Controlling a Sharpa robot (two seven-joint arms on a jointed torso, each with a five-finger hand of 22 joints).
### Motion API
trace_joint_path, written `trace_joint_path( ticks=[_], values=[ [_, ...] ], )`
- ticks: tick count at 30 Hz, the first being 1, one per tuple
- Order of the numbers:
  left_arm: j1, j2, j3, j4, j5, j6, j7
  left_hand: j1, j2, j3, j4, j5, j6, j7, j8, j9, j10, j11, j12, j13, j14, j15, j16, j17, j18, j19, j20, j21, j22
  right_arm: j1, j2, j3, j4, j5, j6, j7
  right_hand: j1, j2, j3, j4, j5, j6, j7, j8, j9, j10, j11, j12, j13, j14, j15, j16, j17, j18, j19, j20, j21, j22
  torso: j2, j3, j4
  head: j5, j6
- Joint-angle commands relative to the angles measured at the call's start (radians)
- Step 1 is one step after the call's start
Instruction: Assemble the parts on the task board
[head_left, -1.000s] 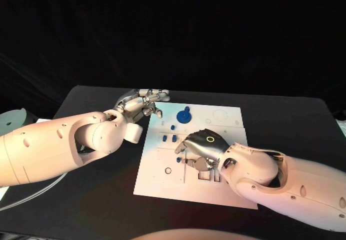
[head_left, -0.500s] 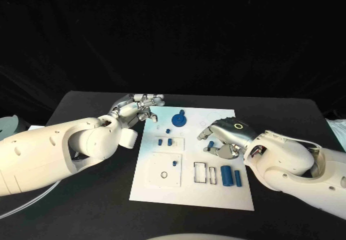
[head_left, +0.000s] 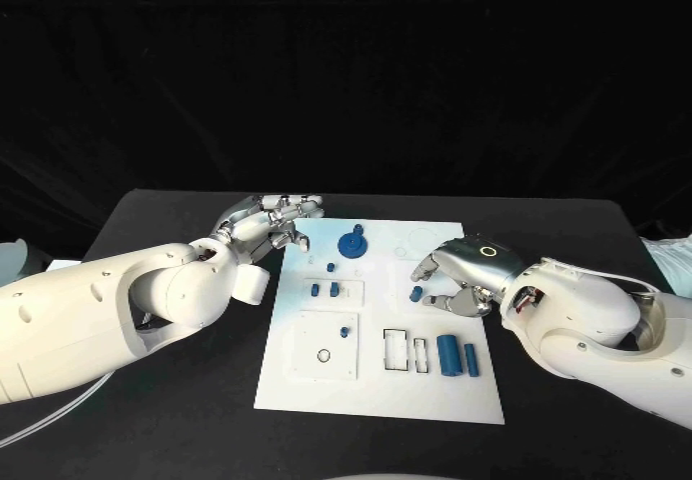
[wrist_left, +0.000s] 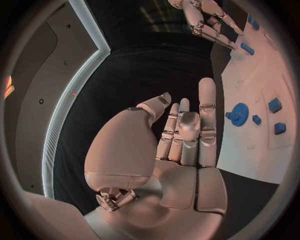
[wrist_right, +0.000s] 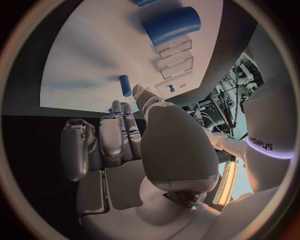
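The white task board (head_left: 378, 385) lies mid-table. On it are a blue gear (head_left: 353, 240) (wrist_left: 239, 113), several small blue pegs such as one (head_left: 335, 289), and two blue cylinders (head_left: 449, 352) beside the outlined slots (head_left: 398, 348). My right hand (head_left: 464, 270) hovers at the board's right edge with its fingers curled in. A short blue peg (head_left: 415, 294) (wrist_right: 125, 85) stands just off its thumb tip; contact is unclear. My left hand (head_left: 268, 221) (wrist_left: 184, 130) is at the board's far left corner, one finger bent, the others straight, and holding nothing.
The black table (head_left: 159, 400) surrounds the board on all sides. A big blue cylinder (wrist_right: 172, 25) and rectangular slots (wrist_right: 175, 59) lie on the near side of my right hand. My right hand (wrist_left: 203, 17) also shows across the board in the left wrist view.
My right hand has pulled back from the board's middle to its right edge, uncovering the slots and the two cylinders. The left hand has barely moved. The camera has shifted.
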Motion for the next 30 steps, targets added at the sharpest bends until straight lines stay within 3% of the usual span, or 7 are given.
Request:
trace_joint_path(
  ticks=[1, 9, 15, 30],
  values=[
    [0.000, 0.001, 0.000, 0.001, 0.003, 0.023, 0.004, 0.000, 0.010, -0.008, -0.001, -0.003, -0.006, 0.002, 0.005, 0.000, -0.008, -0.002, 0.004, 0.002, -0.007, 0.002, -0.002, -0.002, 0.018, 0.000, 0.009, -0.004, -0.002, 0.000, 0.012, 0.000, -0.009, -0.021, 0.033, -0.009, 0.007, -0.003, -0.006, 0.001, 0.004, -0.003, -0.001, -0.001, 0.000, 0.002, -0.013, -0.002, -0.001, 0.028, -0.008, -0.007, -0.002, 0.005, 0.013, -0.007, -0.002, 0.014, 0.001, -0.0005, 0.0029, 0.000, 0.000],
    [0.000, -0.001, 0.000, 0.003, 0.003, 0.024, 0.002, 0.000, 0.010, -0.008, -0.001, -0.003, -0.006, 0.002, 0.005, 0.000, -0.008, -0.002, 0.004, 0.002, -0.007, 0.002, -0.002, -0.002, 0.018, 0.000, 0.009, -0.004, -0.002, -0.003, 0.046, -0.002, -0.045, -0.021, 0.058, -0.003, 0.020, 0.025, 0.008, 0.006, 0.004, 0.012, 0.003, 0.003, 0.003, 0.034, -0.023, 0.006, 0.001, 0.029, -0.017, -0.010, -0.009, 0.004, 0.017, -0.017, 0.001, 0.019, 0.002, -0.0013, 0.0033, 0.000, -0.004],
    [0.000, -0.004, 0.000, 0.004, 0.003, 0.023, 0.001, 0.000, 0.010, -0.008, -0.001, -0.003, -0.006, 0.002, 0.005, 0.000, -0.008, -0.002, 0.004, 0.002, -0.007, 0.002, -0.002, -0.002, 0.018, 0.000, 0.009, -0.004, -0.002, -0.005, 0.058, -0.003, -0.056, -0.020, 0.074, 0.006, 0.029, 0.044, 0.029, 0.011, 0.004, 0.049, 0.004, 0.013, 0.011, 0.093, -0.028, 0.011, 0.002, 0.032, -0.021, -0.006, -0.008, 0.001, 0.023, -0.022, 0.010, 0.030, 0.001, -0.0014, 0.0001, 0.003, -0.008],
    [0.000, -0.006, 0.000, 0.006, 0.003, 0.023, -0.001, 0.000, 0.010, -0.008, -0.001, -0.003, -0.006, 0.002, 0.005, 0.000, -0.008, -0.002, 0.004, 0.002, -0.007, 0.002, -0.002, -0.002, 0.018, 0.000, 0.009, -0.004, -0.002, -0.007, 0.072, -0.004, -0.070, -0.028, 0.113, 0.002, 0.038, 0.054, 0.051, 0.009, 0.005, 0.083, 0.004, 0.015, 0.018, 0.137, -0.036, -0.007, 0.001, 0.036, -0.028, 0.002, -0.001, -0.002, 0.030, -0.028, 0.020, 0.044, 0.000, -0.0003, 0.0012, 0.000, -0.013]
  ],
)
